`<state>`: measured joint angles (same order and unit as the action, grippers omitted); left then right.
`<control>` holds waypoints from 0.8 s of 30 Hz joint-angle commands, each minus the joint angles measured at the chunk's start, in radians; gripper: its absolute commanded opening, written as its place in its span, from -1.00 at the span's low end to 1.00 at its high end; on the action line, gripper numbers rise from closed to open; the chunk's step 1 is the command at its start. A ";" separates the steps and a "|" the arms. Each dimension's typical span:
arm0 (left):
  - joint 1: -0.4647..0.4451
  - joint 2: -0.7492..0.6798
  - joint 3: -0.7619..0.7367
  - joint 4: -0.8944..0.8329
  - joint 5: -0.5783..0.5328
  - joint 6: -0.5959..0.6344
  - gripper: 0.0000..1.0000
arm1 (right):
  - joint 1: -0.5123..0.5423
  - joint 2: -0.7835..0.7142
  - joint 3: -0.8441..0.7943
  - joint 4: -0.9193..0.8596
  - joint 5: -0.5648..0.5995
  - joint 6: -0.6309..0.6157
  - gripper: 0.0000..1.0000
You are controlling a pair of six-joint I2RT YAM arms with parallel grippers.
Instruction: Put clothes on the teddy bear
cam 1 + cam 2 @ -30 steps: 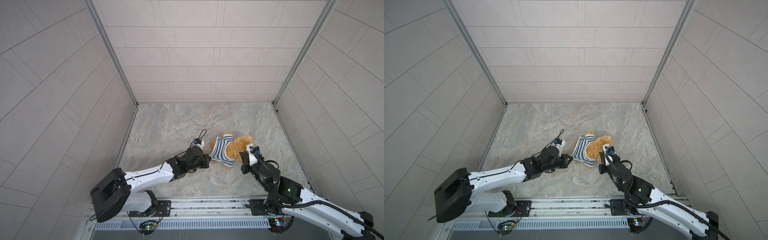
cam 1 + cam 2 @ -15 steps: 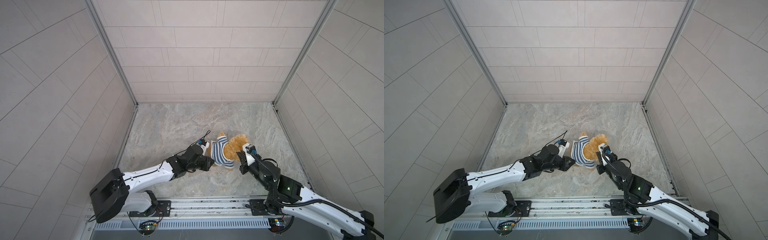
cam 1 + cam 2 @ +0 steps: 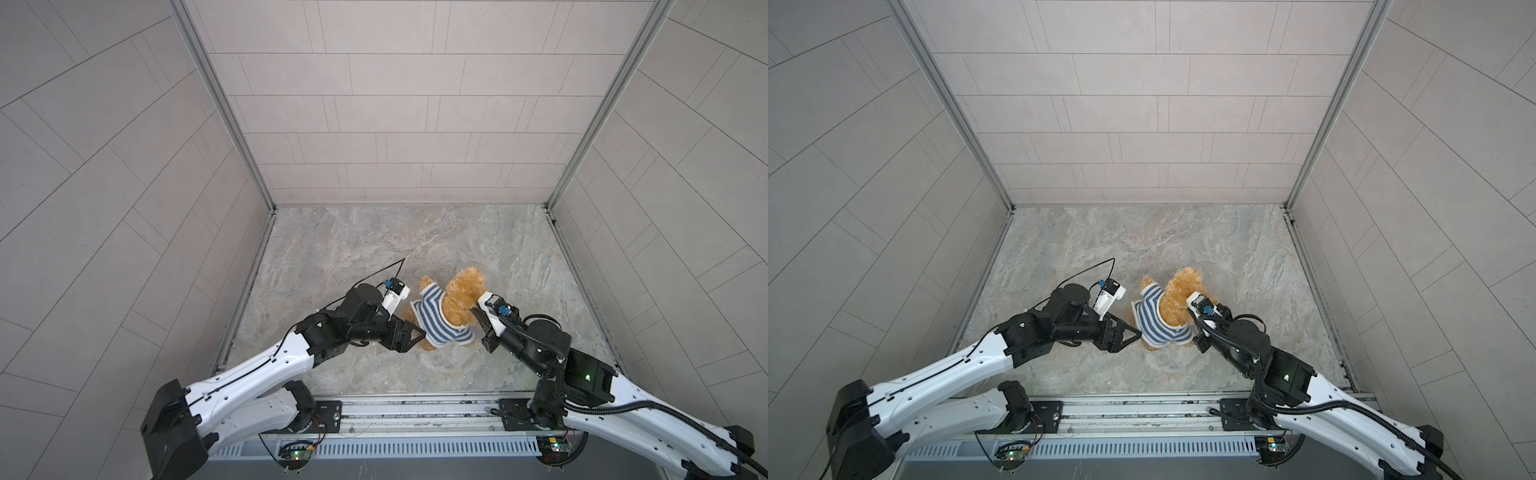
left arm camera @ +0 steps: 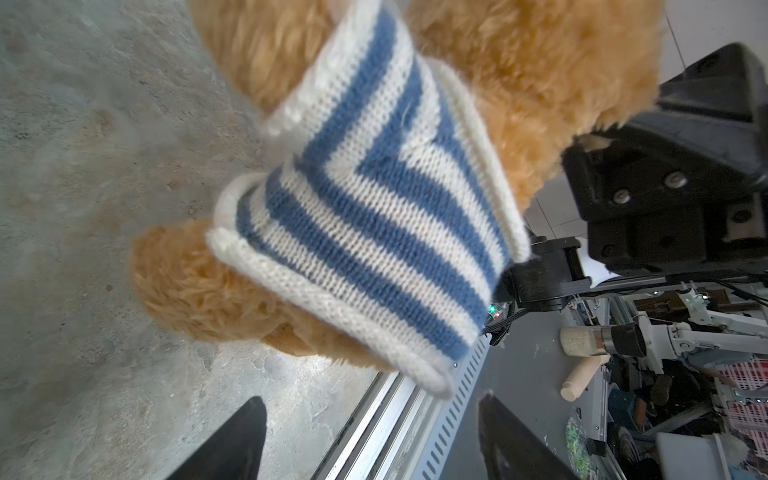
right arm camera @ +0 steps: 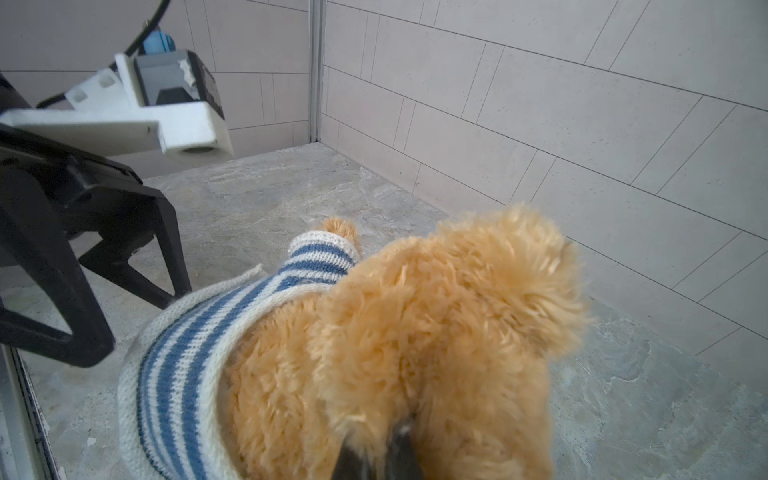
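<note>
Two grippers flank the teddy bear point(image 3: 461, 297), which wears a blue-and-white striped sweater point(image 3: 434, 326) on the marble floor point(image 3: 365, 249), toward the near edge. The left gripper point(image 3: 415, 340) has its jaws apart just left of the sweater hem. The right gripper point(image 5: 376, 444) is pinched together on the bear's fur.

The fluffy golden-brown plush teddy bear point(image 5: 449, 324) hides its face in every view. Its fur swallows the tips of the black right gripper point(image 5: 380, 455), which the frame edge cuts off.
</note>
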<state>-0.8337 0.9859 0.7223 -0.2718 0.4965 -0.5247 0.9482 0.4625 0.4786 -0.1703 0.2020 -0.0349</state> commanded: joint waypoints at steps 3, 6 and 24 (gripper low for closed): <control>0.096 -0.045 0.032 0.005 0.122 -0.001 0.68 | -0.003 -0.018 0.023 0.063 -0.060 -0.063 -1.00; 0.154 -0.036 0.036 0.096 0.191 -0.057 0.65 | -0.005 0.001 0.027 0.064 -0.100 -0.071 -1.00; 0.271 0.190 0.058 0.332 0.298 -0.212 0.46 | -0.005 0.065 0.027 0.164 -0.176 -0.083 -1.00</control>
<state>-0.5514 1.1698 0.7662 0.0101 0.7811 -0.7322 0.9478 0.5308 0.4786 -0.0914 0.0418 -0.1017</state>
